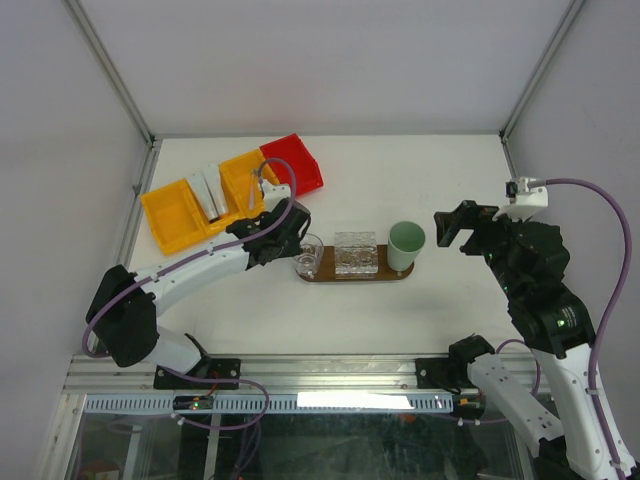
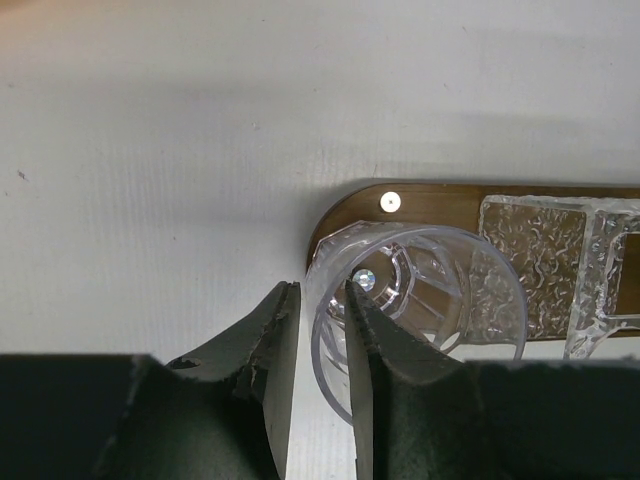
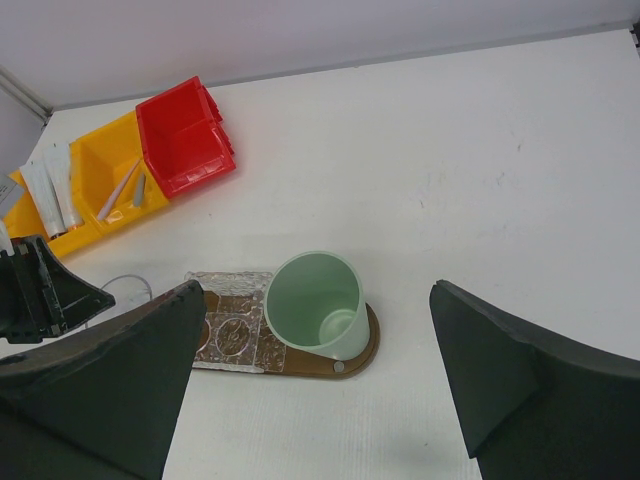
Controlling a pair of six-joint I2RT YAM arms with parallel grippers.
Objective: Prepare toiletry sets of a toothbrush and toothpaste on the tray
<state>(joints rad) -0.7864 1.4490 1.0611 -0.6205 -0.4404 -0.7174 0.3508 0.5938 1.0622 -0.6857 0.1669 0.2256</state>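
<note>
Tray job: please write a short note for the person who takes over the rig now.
Left gripper: fingers straddle the rim of the glass, one inside and one outside. Whether it grips, I cannot tell.
Right gripper: open wide, empty, beside the cup.
The tray holds the glass at its left end, a clear holder in the middle and the cup at its right end.
The tubes and toothbrushes lie in the yellow bin.
Done: no set is on the tray.
Left: every set.
</note>
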